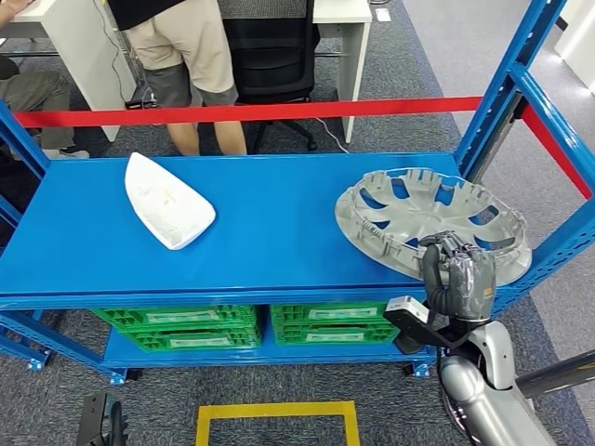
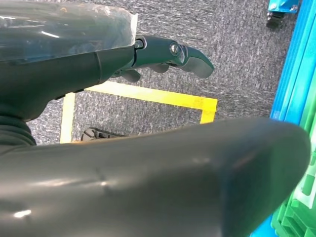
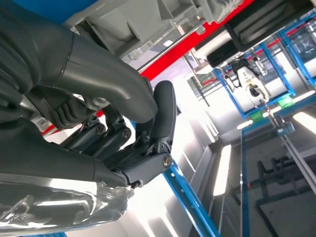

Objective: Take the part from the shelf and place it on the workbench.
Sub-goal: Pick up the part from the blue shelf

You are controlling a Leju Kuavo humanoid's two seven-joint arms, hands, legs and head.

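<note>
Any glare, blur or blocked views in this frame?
Head view: evenly lit and sharp, hubcap and white part clear. Left wrist view: left hand close and soft, covering much of the frame. Right wrist view: ceiling lights blow out behind the right hand.

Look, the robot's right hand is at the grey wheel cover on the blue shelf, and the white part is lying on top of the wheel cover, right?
Not quite. In the head view the white part lies by itself on the blue shelf, well apart from the grey wheel cover. The right hand really is at the wheel cover's near edge.
</note>
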